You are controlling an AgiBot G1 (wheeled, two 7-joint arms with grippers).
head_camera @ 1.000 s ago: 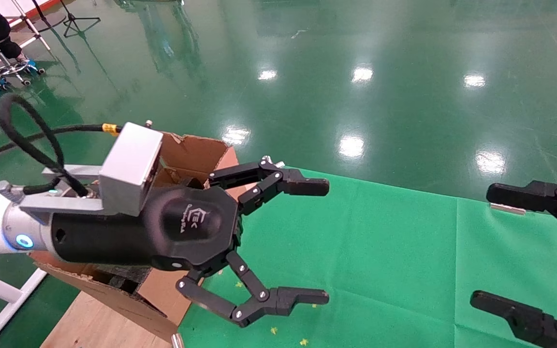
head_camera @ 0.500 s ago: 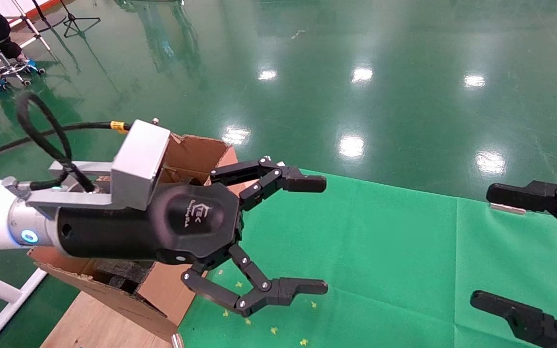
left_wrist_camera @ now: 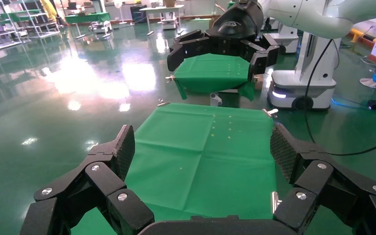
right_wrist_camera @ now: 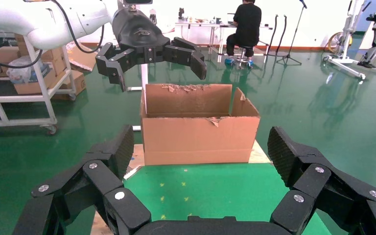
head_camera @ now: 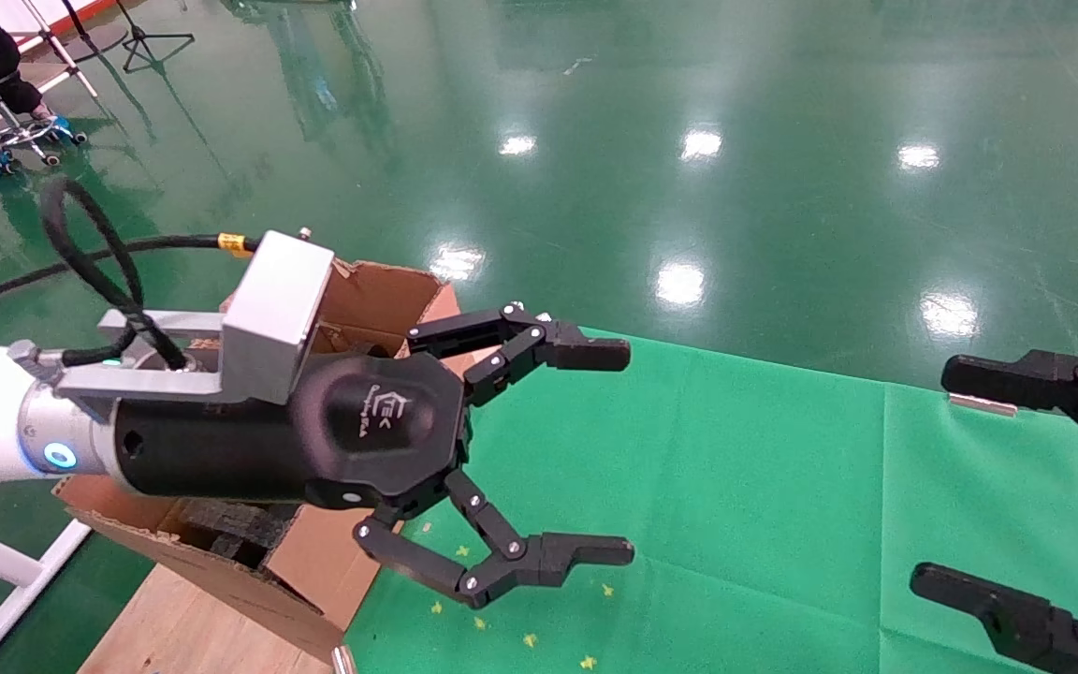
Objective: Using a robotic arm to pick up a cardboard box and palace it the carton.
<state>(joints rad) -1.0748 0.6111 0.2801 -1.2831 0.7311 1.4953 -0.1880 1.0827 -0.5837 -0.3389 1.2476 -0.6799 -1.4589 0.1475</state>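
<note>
left gripper (head_camera: 609, 454) nudged forward, carton (right_wrist_camera: 198, 125) holds foam (head_camera: 235, 529)

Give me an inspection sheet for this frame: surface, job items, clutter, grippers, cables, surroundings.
Surface: green cloth, bare apart from small yellow specks.
Job's things: carton at the cloth's left end, flaps up, dark foam inside.
Clutter: nothing seen.
Grippers: left gripper open, empty, beside the carton; right gripper open, empty, at the right edge.
Cables: black cable looped over the left wrist.
Surroundings: glossy green floor; seated person.
</note>
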